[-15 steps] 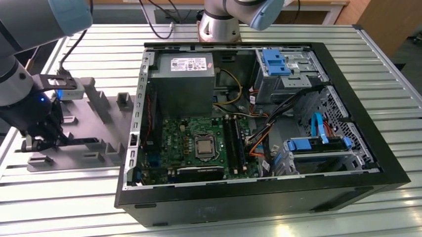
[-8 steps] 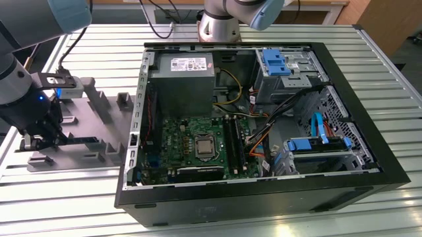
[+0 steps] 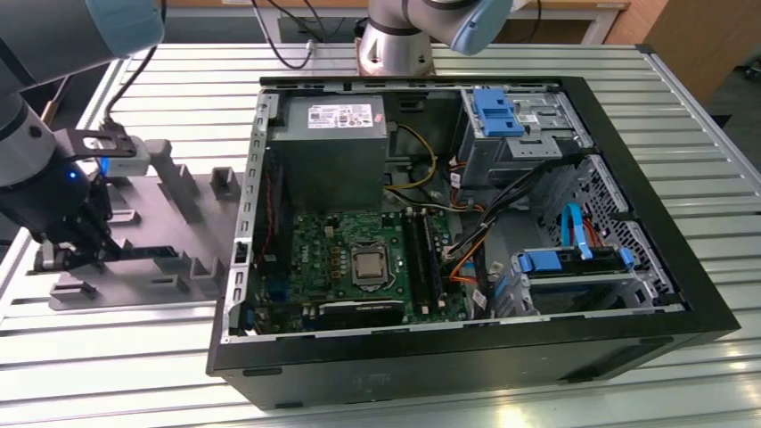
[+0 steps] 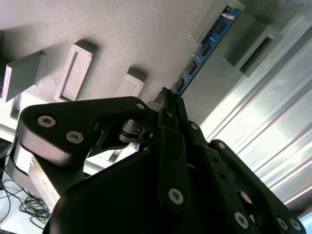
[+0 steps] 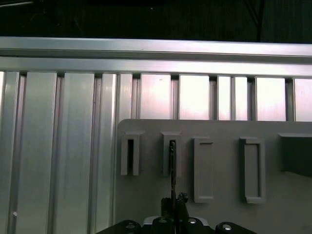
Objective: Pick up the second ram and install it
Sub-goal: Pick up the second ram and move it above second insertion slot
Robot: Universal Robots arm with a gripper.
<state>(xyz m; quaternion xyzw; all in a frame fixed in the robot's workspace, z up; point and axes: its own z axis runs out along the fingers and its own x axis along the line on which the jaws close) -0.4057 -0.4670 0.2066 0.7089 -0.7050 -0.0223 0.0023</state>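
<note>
— Where's the gripper [image 3: 71,254]?
— At the exterior view's left, down on the gray tray [image 3: 149,232], with its jaws clenched on one end of the memory stick [image 4: 204,46].

— And the stick itself?
— It stands on edge on the tray. Its blue board with dark chips runs away from the fingertips [image 4: 168,114], and the far end sits in a slotted block [image 5: 171,146].

— What's to the right of the tray?
— The open computer case [image 3: 476,357] lies just beside it, with the green motherboard [image 3: 345,250] inside.

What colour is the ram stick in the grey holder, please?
The ram stick is blue with dark chips; best in the second wrist view.
</note>
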